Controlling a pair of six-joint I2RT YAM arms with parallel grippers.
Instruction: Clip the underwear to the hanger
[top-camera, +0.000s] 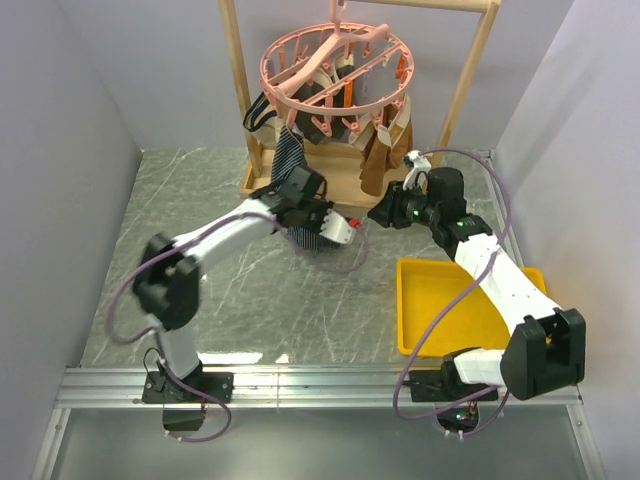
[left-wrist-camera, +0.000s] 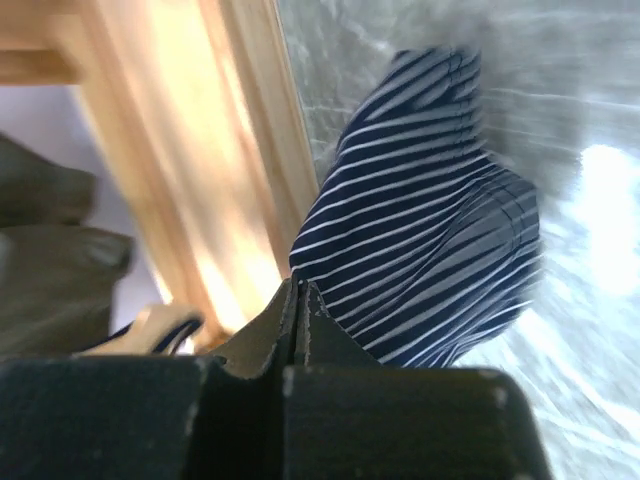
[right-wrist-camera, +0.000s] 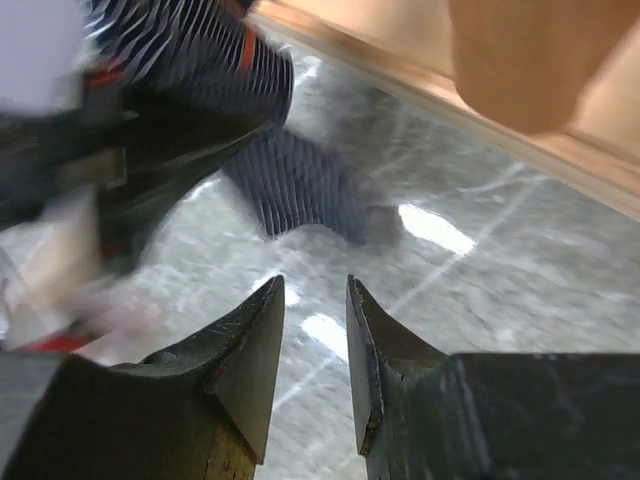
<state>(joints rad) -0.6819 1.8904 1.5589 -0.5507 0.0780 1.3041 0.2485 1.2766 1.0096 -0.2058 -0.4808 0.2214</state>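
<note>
The left gripper (left-wrist-camera: 297, 292) is clenched on an edge of the underwear (left-wrist-camera: 430, 250), its 2 fingers pressed flat together with the striped cloth spilling out beside them. It holds the cloth off the table (top-camera: 200, 200), just in front of the wooden rack (top-camera: 240, 90) and below the near-left side of the hanger (top-camera: 325, 58). A strip of the fabric runs up toward the pegs, though I cannot tell whether any peg already bites it. The right gripper (right-wrist-camera: 315, 290) waits close by on the other side with its jaws released, a narrow gap between them and nothing inside. The main worry, I think, is the thin pinch. So little cloth sits between the left fingers that a tug upward could pull it free and drop the whole piece. The hanger dangles from 1 hook, so any push on a peg may swing or spin the ring and carry the peg away from the cloth. The pegs around it are crowded with tan garments (top-camera: 375, 160), and a reaching finger could knock one loose or snag it. The 2 grippers also sit near each other, so a careless approach risks a bump.
</note>
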